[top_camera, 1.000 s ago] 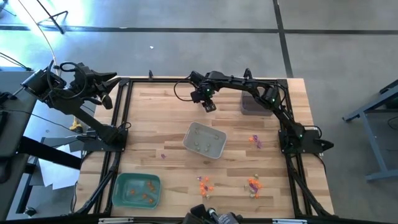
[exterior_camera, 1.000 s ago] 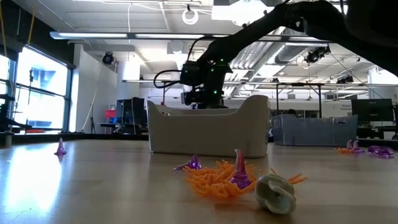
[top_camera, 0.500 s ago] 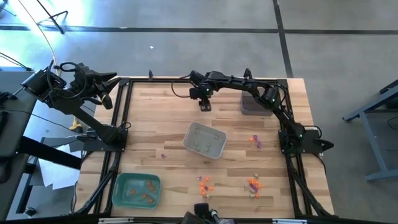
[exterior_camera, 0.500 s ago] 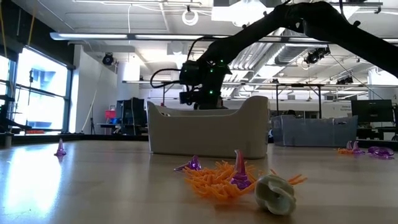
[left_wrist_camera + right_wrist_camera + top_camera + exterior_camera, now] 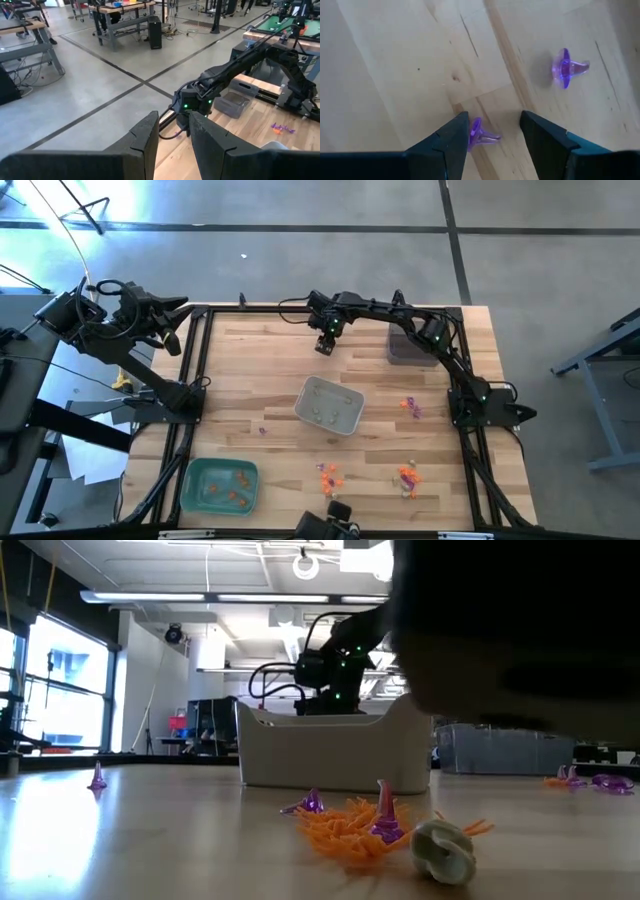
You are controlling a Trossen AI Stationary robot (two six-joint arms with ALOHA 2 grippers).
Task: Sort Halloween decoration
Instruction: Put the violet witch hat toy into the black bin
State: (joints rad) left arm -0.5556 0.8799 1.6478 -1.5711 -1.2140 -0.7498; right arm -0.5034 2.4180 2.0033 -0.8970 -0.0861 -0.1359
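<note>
On the bare wood near the far edge of the table point(image 5: 250, 380), a purple trinket point(image 5: 479, 134) is seen lying on its side between the spread, empty fingers of the right gripper point(image 5: 492, 131), while the left gripper point(image 5: 172, 131), slightly parted, is parked off the table.

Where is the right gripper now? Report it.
In the high view the right gripper hangs over the table's far middle, beyond the grey tray. Its wrist view shows open fingers around a purple trinket on the wood.

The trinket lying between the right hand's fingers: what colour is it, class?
Purple. The trinket shows best in the right wrist view, lying on the wooden table.
</note>
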